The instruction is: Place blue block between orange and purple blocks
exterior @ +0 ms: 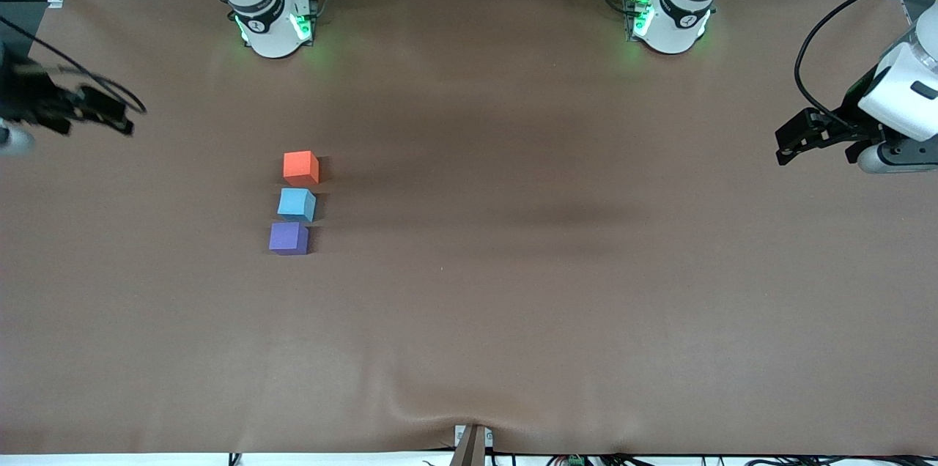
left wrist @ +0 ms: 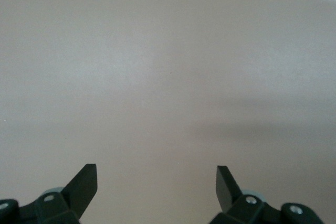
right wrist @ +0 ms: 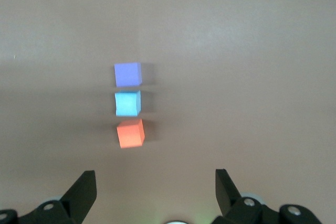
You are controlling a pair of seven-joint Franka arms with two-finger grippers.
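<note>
Judging by the layout, the placing looked finished: the blue block [exterior: 297, 204] sat in line between the orange block [exterior: 301, 167] and the purple block [exterior: 289, 238], just beside each, orange farthest from the front camera and purple nearest. The next move seemed to call only for keeping both arms clear. The right end effector [right wrist: 155, 182] hung spread wide and empty over the surface [exterior: 513, 290] at the right arm's end; the left end effector [left wrist: 157, 179], equally wide and empty, waited over bare surface at the other end. Nothing crowded the row
</note>
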